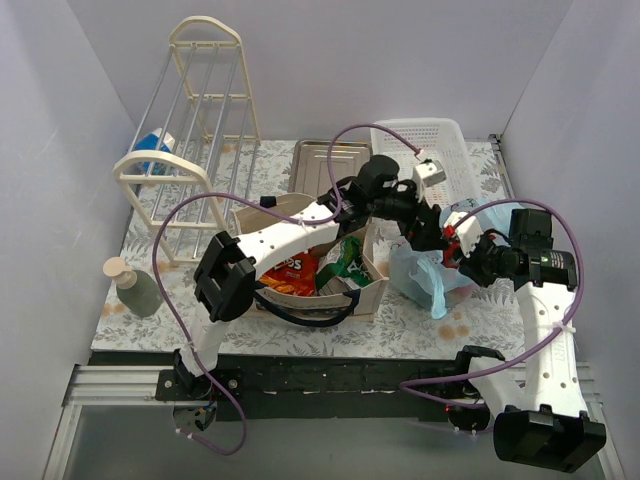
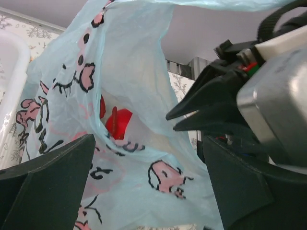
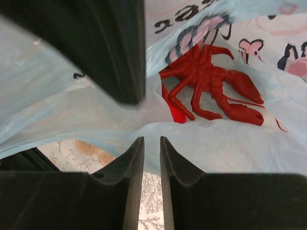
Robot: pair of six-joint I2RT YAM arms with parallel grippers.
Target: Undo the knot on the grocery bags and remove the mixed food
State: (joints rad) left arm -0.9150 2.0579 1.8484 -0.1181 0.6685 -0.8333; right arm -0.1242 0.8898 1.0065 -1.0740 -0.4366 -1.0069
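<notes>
Two bags sit on the flowery desk (image 1: 400, 332). The big beige tote (image 1: 372, 290) is in the middle, and the thin light-blue bag (image 1: 425, 282) is just beside it on the right. Inside the open tote, the top view shows an orange-red chip bag (image 1: 292, 270) with the Doritos name on it and a green snack bag (image 1: 347, 262) next to it. The blue bag has pink and black pictures printed on it.

Both arms meet at the blue bag. The left gripper (image 2: 147, 158) has its jaws wide apart, with the blue plastic between them but not squeezed. The right gripper (image 3: 152, 141) has its jaws almost together, with only a thin gap. Their tips are at a fold of the blue plastic, but I cannot tell if they pinch it.

Only the right wrist view shows the red toy lobster (image 3: 211, 88) clearly; it lies inside the blue bag, claws and legs spread. The left wrist view shows just a red blob through the plastic. From the top, the bag hides only part of it.
</notes>
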